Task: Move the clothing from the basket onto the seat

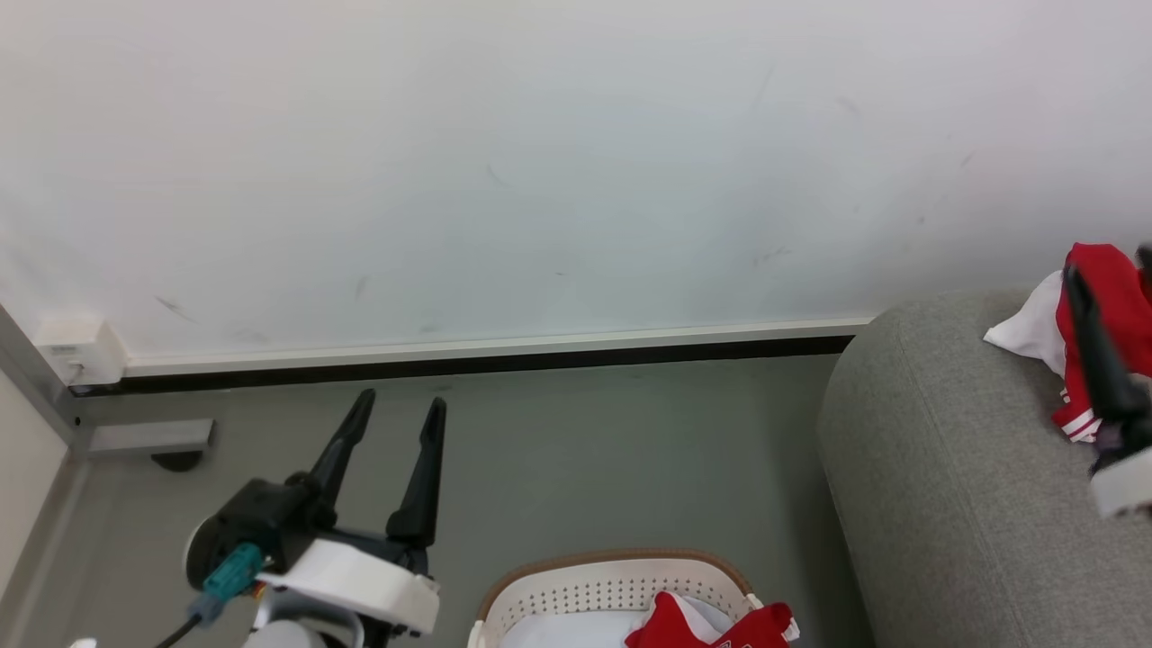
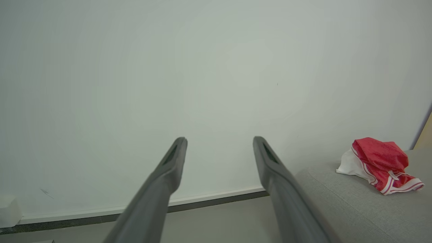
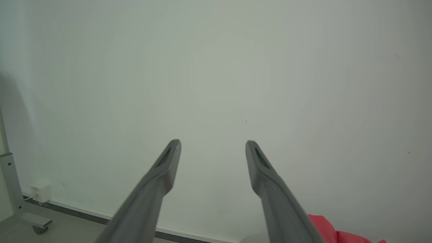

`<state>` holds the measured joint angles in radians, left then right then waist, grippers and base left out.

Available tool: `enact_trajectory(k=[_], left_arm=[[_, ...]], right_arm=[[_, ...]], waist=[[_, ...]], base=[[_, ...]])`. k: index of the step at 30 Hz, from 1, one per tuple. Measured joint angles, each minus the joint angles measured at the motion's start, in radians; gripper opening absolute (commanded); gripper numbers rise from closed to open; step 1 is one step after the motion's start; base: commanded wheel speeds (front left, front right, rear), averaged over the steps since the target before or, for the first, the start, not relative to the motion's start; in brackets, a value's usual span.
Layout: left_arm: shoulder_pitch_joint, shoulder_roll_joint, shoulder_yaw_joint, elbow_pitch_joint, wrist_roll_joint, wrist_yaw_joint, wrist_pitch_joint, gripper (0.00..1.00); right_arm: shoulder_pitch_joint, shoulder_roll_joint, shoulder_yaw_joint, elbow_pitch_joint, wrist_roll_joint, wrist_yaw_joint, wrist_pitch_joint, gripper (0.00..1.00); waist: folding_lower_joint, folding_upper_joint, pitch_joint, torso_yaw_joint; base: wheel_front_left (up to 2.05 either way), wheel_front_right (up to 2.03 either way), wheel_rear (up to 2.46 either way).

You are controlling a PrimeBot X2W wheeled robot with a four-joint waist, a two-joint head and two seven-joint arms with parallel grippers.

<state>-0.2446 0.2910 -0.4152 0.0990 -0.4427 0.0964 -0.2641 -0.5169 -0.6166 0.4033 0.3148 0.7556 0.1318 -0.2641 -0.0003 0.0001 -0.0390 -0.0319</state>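
The white perforated basket (image 1: pixel 605 585) with a tan rim sits on the floor at the bottom centre, and red clothing (image 1: pixel 711 625) with white trim lies in it. Another red and white garment (image 1: pixel 1102 297) (image 2: pixel 378 158) rests on top of the grey seat (image 1: pixel 945 468) (image 2: pixel 354 209) at the right. My right gripper (image 1: pixel 1109 263) (image 3: pixel 213 143) hovers open over that garment with nothing between its fingers; a red fold (image 3: pixel 324 224) shows below it. My left gripper (image 1: pixel 399 402) (image 2: pixel 220 139) stands open and empty to the left of the basket, pointing at the wall.
A white wall with a dark baseboard (image 1: pixel 468 364) runs behind. A white socket box (image 1: pixel 76 351) and a metal frame foot with a caster (image 1: pixel 153 441) (image 3: pixel 33 222) stand at the far left. Grey floor (image 1: pixel 630 450) lies between basket and wall. A pale pad (image 1: pixel 567 630) lines the basket.
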Motion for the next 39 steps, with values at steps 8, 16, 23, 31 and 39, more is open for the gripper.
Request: enact_trajectory(k=[8,16,23,31,39], left_arm=[[0.119,-0.041,0.13,-0.052,0.103,0.028,0.0,1.0],[0.229,-0.132,0.25,-0.039,0.18,0.005,0.0,1.0],[0.247,-0.192,0.317,-0.019,0.232,-0.039,0.0,1.0],[0.244,-0.226,0.346,-0.005,0.258,-0.083,0.0,1.0],[0.244,-0.239,0.36,0.01,0.266,-0.106,0.0,1.0]], right_arm=[[0.346,0.22,-0.208,-0.18,-0.235,0.0,0.0,1.0],[0.477,0.381,-0.24,-0.22,-0.338,0.0,0.0,1.0],[0.496,0.426,-0.245,-0.212,-0.37,0.0,0.0,1.0],[0.492,0.427,-0.258,-0.21,-0.377,0.0,0.0,1.0],[0.487,0.426,-0.247,-0.206,-0.377,0.0,0.0,1.0]], waist=[[0.0001,0.0,0.002,-0.004],[0.0002,0.0,0.024,-0.024],[0.0003,0.0,0.032,-0.025],[0.0003,0.0,0.031,-0.022],[0.0003,0.0,0.026,-0.029]], base=[[0.0,0.0,0.0],[0.0,0.0,0.0],[0.0,0.0,0.0],[0.0,0.0,0.0],[0.0,0.0,0.0]])
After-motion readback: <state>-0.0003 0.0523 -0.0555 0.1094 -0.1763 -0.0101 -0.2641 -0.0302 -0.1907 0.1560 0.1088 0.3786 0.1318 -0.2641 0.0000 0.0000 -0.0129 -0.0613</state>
